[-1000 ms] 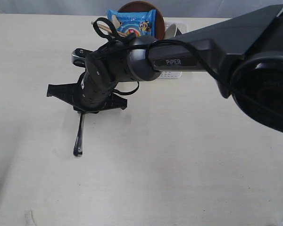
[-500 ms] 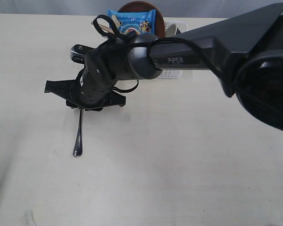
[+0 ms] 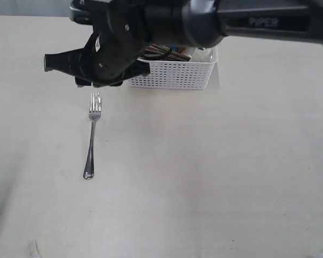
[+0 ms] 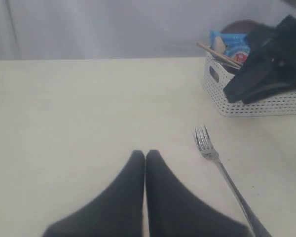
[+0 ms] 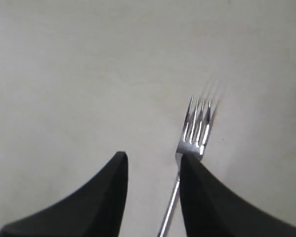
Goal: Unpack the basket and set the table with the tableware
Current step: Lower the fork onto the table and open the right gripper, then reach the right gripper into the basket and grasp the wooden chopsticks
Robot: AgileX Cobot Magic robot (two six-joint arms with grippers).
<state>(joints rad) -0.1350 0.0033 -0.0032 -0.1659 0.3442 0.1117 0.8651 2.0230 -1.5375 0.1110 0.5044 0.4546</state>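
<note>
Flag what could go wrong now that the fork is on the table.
1. The right gripper hangs over the fork tines with its fingers open; a low sweep could knock the fork askew.
2. The chopsticks stick out past the basket rim beside that gripper; reaching in could snag them.

steel fork (image 3: 91, 138) lies flat on table (image 3: 215, 188) (tines toward basket (image 3: 175, 75))
</note>
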